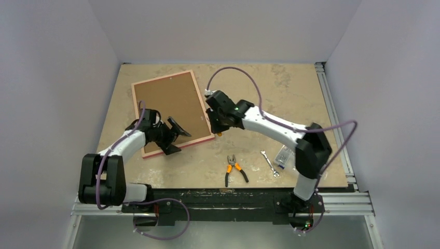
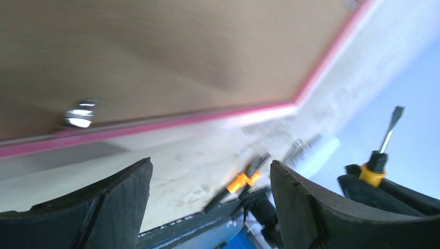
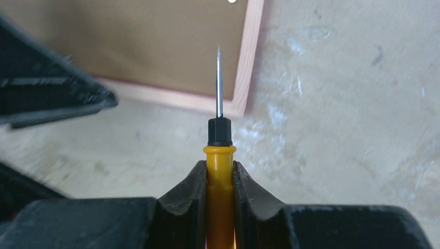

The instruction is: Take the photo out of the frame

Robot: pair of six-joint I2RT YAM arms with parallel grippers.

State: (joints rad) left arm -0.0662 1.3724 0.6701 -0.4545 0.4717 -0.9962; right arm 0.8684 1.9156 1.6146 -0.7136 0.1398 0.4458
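The frame [image 1: 174,111] lies face down (brown board up, pink border showing at the edge) on the far left of the worktop [image 1: 290,93]. The left gripper [image 1: 176,138] hangs over the frame's near edge, jaws wide with nothing between them. The right gripper [image 1: 215,127] clamps a screwdriver [image 3: 219,135] by its yellow handle, tip over the frame's border by the near right corner. Pliers [image 1: 234,169] and a wrench [image 1: 270,163] lie nearer, to the right.

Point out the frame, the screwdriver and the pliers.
frame [image 1: 171,104]: top external view, on its brown backing board.
screwdriver [image 3: 219,155]: right wrist view, on its yellow handle.
pliers [image 1: 231,162]: top external view, near the pivot.
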